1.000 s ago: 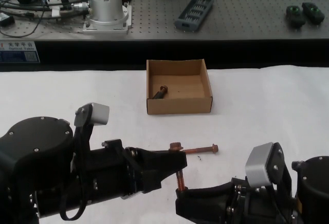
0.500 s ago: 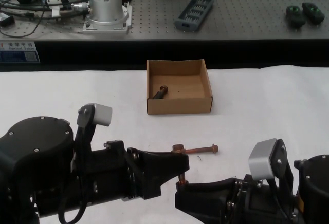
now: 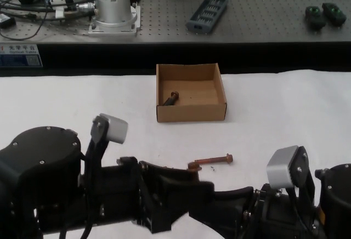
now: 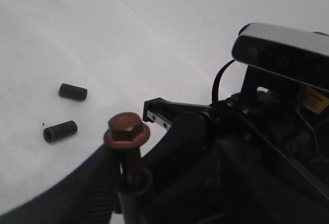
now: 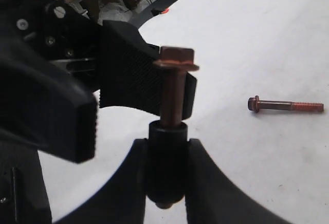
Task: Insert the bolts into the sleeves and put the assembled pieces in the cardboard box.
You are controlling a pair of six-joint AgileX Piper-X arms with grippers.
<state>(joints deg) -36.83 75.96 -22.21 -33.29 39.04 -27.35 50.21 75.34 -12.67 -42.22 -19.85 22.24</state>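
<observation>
A: Right gripper [image 5: 167, 185]?
B: Clenched on the black sleeve [image 5: 166, 154]. The sleeve stood upright between both fingers, well above the white sheet [image 3: 285, 113].
A: The copper bolt [image 5: 174, 93]?
B: In the sleeve's upper mouth, head up. Some shank showed between head and sleeve, so it was not seated to the head.
A: Left gripper [image 5: 115, 100]?
B: Released, going by the right wrist view. One ribbed pad [image 5: 128, 82] sat right behind the shank. The other finger stood off to the side, clear of the bolt. Could not tell whether the pad touched the shank.
A: Other parts?
B: A spare bolt [image 3: 213, 160] lay flat on the sheet just beyond the two grippers, between them and the cardboard box [image 3: 191, 113]. In the left wrist view, one loose sleeve [image 4: 72, 91] and a second sleeve [image 4: 60, 131] lay on their sides near each other, apart from the grippers.
A: Box contents?
B: One dark piece [image 3: 171, 98] with a coppery end, by the left wall. The box was open-topped and well apart from both arms.
</observation>
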